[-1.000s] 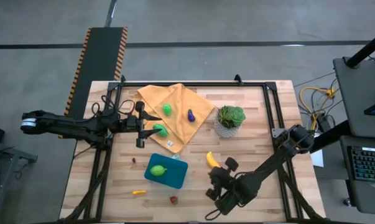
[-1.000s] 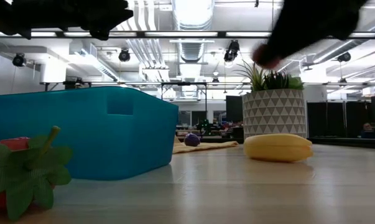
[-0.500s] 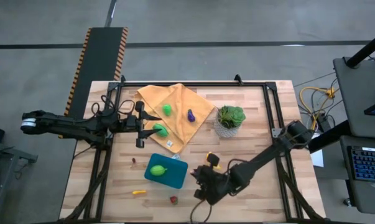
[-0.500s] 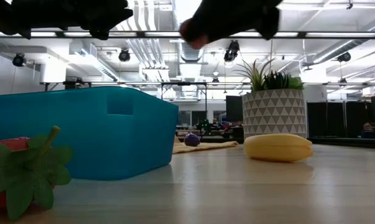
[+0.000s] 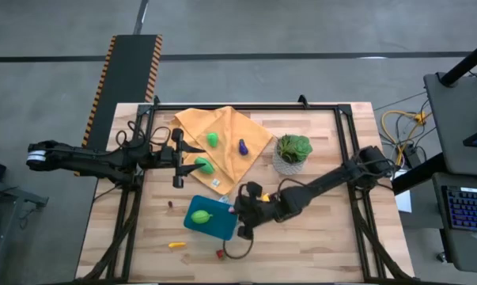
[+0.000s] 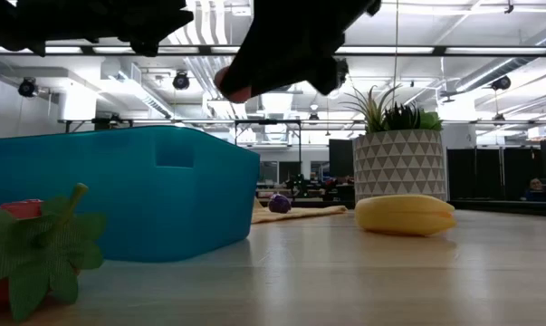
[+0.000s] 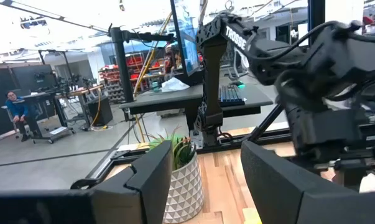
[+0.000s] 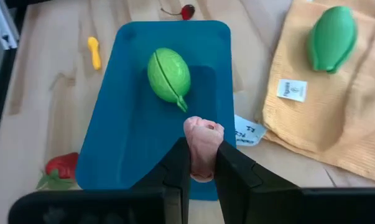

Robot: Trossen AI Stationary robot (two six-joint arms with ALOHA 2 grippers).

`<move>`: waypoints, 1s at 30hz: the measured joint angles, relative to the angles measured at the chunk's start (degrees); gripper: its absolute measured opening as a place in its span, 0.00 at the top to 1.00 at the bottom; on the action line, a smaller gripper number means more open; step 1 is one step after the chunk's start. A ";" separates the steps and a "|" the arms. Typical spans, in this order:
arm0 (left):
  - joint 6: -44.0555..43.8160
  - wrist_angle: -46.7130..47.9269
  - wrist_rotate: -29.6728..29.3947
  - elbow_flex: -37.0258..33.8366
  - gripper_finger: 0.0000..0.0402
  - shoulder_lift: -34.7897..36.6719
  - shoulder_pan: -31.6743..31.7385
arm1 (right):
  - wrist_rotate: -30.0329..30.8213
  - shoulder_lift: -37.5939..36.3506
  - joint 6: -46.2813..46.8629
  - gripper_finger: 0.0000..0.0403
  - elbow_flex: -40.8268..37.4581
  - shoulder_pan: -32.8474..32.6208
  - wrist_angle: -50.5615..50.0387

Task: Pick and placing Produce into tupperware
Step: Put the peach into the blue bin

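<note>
Hovering above the tupperware (image 8: 137, 134), right fingers (image 8: 175, 168) pinching a pink piece (image 8: 201, 144) (left fingers (image 7: 150, 174) parted)

From my remote seat I saw the wooden worktop (image 5: 325, 237) filling the centre of the high view. An orange-yellow cloth (image 5: 236, 157) lay spread in its upper-left part, a white label (image 8: 292, 89) on its edge. Right of the cloth stood a leafy plant (image 5: 293, 147) in a patterned grey pot (image 6: 399, 164).

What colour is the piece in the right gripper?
Pale pink piece, clearest in the right wrist view.
</note>
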State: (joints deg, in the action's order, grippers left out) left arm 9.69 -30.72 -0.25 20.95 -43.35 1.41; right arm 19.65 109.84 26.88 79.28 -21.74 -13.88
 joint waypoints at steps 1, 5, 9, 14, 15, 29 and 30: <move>0.00 -0.12 0.02 0.00 0.56 0.00 0.01 | -1.33 0.00 -0.40 0.88 -0.02 0.51 0.24; -0.01 -0.16 0.00 0.00 0.56 -0.01 0.01 | -5.44 0.00 -1.20 0.88 -0.03 1.91 0.74; 0.00 -0.16 0.02 0.00 0.56 -0.11 0.00 | -9.50 0.03 -1.71 0.88 -0.36 3.37 1.01; -0.01 -0.16 0.00 0.00 0.56 -0.09 0.02 | -12.25 1.89 -2.70 0.88 -0.37 4.60 1.95; -0.02 -0.13 0.01 0.00 0.56 -0.07 0.00 | -12.85 2.42 -2.92 0.88 -0.37 4.67 2.60; 0.00 0.02 0.02 0.00 0.56 -0.22 0.00 | -14.24 3.78 -4.39 0.88 -0.52 4.85 3.46; 0.00 -0.01 0.02 0.00 0.56 -0.22 0.02 | -14.23 3.78 -4.40 0.88 -0.54 4.90 3.46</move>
State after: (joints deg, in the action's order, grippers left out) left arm 9.69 -30.72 -0.23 20.95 -43.58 1.43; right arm 5.42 113.62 22.47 78.74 -16.84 -10.42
